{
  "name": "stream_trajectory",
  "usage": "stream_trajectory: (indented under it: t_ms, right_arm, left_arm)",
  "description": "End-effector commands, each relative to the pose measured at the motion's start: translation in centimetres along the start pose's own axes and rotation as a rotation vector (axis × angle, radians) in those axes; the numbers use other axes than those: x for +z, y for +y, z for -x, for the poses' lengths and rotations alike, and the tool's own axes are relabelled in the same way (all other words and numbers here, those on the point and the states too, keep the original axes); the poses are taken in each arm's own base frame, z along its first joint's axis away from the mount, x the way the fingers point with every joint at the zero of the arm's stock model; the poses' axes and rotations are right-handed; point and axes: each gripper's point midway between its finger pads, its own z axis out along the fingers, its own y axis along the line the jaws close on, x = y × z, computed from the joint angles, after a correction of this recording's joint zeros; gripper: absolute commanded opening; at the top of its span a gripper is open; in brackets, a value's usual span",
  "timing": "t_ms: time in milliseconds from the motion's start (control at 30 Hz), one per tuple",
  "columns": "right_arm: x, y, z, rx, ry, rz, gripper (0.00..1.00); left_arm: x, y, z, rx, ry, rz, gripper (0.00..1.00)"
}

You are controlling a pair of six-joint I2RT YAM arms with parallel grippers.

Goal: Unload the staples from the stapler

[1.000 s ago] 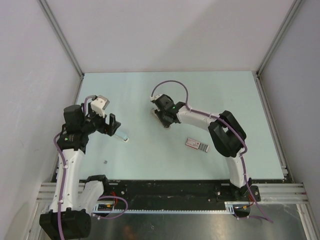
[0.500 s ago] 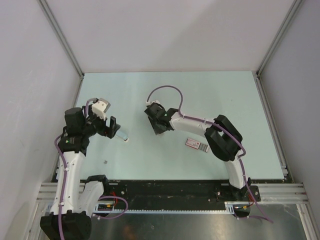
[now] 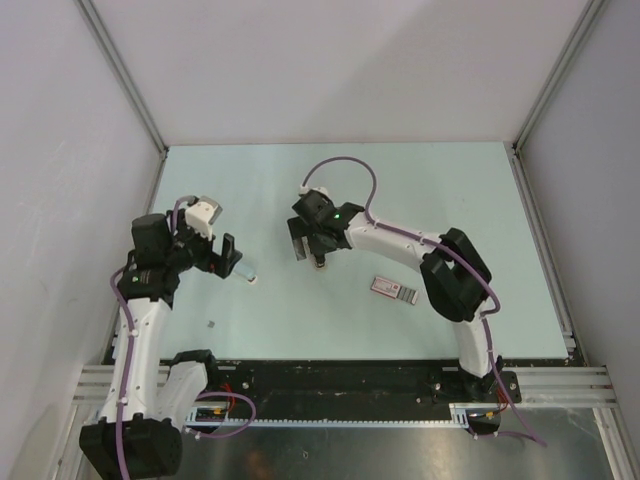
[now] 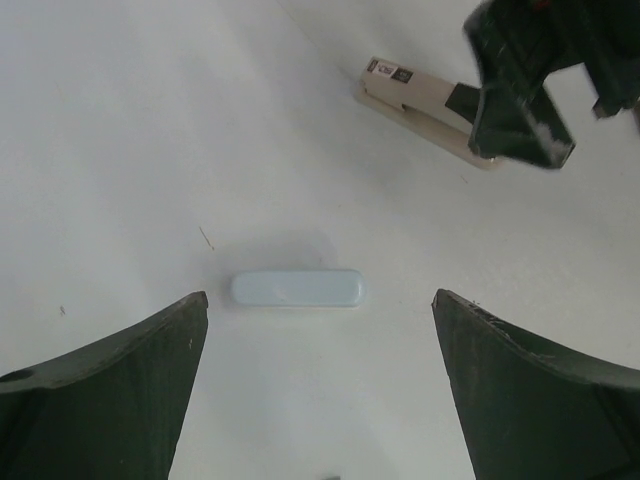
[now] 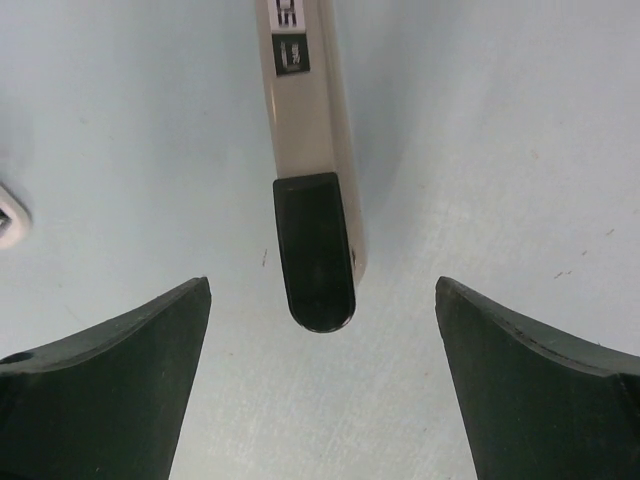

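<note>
The stapler (image 5: 308,110), a beige bar with a black end (image 5: 315,250), lies flat on the table. Its black end reaches in between the fingers of my right gripper (image 5: 322,288), which is open wide and touches nothing. From above, only a bit of the stapler (image 3: 319,263) shows under that gripper (image 3: 308,248). My left gripper (image 4: 320,316) is open too, with a pale blue oblong piece (image 4: 298,288) lying free just ahead of its fingertips. A tiny silvery-grey bit, perhaps staples (image 3: 211,324), lies near the left arm. The left wrist view also takes in the stapler (image 4: 415,100).
A flat pinkish-red and white box (image 3: 393,289) lies to the right of the stapler, beside the right arm's elbow (image 3: 455,270). The pale blue piece (image 3: 247,278) sits between the two grippers. White walls close in the pale green table (image 3: 420,190) on three sides.
My right gripper has spread wide and let the stapler go, drifting slightly left. The left gripper has opened a little further over the pale blue piece.
</note>
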Motion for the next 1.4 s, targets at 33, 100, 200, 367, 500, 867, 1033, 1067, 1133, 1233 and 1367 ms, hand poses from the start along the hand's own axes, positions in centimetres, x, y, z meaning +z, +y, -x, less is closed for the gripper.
stream_trajectory:
  t_ms: [33,100,200,367,500,867,1033,1067,1133,1233,1367]
  right_arm:
    - [-3.3,-1.2,5.5,0.077,-0.174,0.131,0.99]
    - [-2.6,-1.7,5.2,0.068,-0.148,0.184,0.99]
    - [-2.9,-2.6,5.9,0.053,-0.202,0.131,0.99]
    - [-3.7,-2.9,7.1,0.075,-0.236,0.127,0.99]
    - [-3.7,-2.0,6.8,0.009,-0.207,0.102,0.75]
    - [-2.5,1.8,6.0,-0.061,-0.159,0.071,0.0]
    - [-2.8,2.6,6.7,-0.022,-0.171,0.151,0.0]
    - [-3.0,2.3,7.1,-0.017,-0.189,0.125,0.0]
    - [-3.6,1.8,8.0,-0.033,-0.239,0.049,0.0]
    - [-4.7,1.3,8.5,-0.081,-0.299,-0.074,0.0]
    - [-5.0,0.9,8.0,-0.05,-0.302,-0.19,0.0]
  left_arm:
    - [-0.7,0.4,1.7,0.023,-0.004,0.013,0.99]
    - [-1.4,-0.4,3.0,0.084,-0.051,-0.02,0.99]
    - [-2.0,-1.1,3.9,0.127,-0.091,-0.046,0.99]
    - [-0.8,-0.3,2.1,0.093,0.008,-0.052,0.93]
    - [-0.9,-0.4,2.0,0.105,0.011,-0.046,0.73]
    - [-0.6,0.8,1.6,0.057,0.057,0.015,0.0]
    - [-0.8,1.1,1.3,0.058,0.065,0.044,0.45]
    - [-0.8,1.2,1.3,0.059,0.065,0.046,0.53]
    - [-0.9,1.1,1.2,0.06,0.067,0.05,0.66]
    - [-1.0,1.0,1.1,0.066,0.062,0.053,0.74]
    - [-1.1,0.9,1.1,0.067,0.059,0.052,0.76]
